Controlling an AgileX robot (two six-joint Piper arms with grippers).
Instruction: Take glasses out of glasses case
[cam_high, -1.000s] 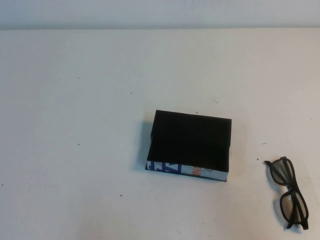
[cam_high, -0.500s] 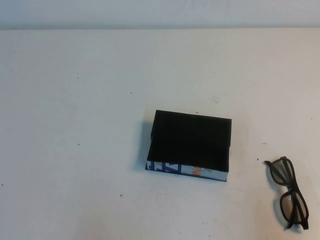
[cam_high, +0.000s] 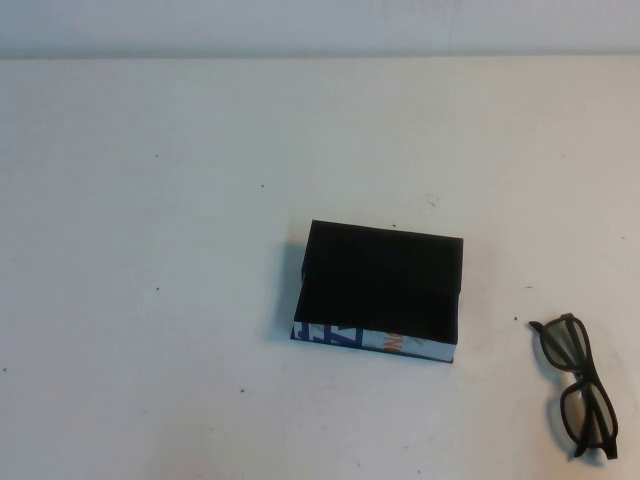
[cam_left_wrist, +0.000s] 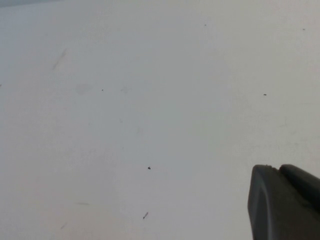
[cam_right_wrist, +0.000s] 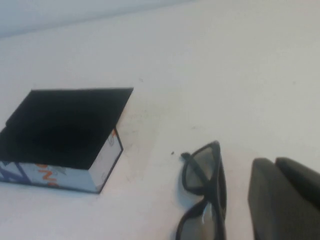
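Note:
The glasses case (cam_high: 380, 285) is a black box with a white, blue and orange printed front edge; it lies open at the table's middle. It also shows in the right wrist view (cam_right_wrist: 65, 122). The dark-framed glasses (cam_high: 577, 380) lie folded on the table to the right of the case, apart from it, near the front right corner. In the right wrist view the glasses (cam_right_wrist: 202, 172) lie just beside my right gripper (cam_right_wrist: 274, 161), which is shut and empty. My left gripper (cam_left_wrist: 277, 167) is shut and empty over bare table. Neither gripper shows in the high view.
The white table (cam_high: 180, 300) carries only small dark specks. Its far edge meets a pale wall (cam_high: 320, 25) at the back.

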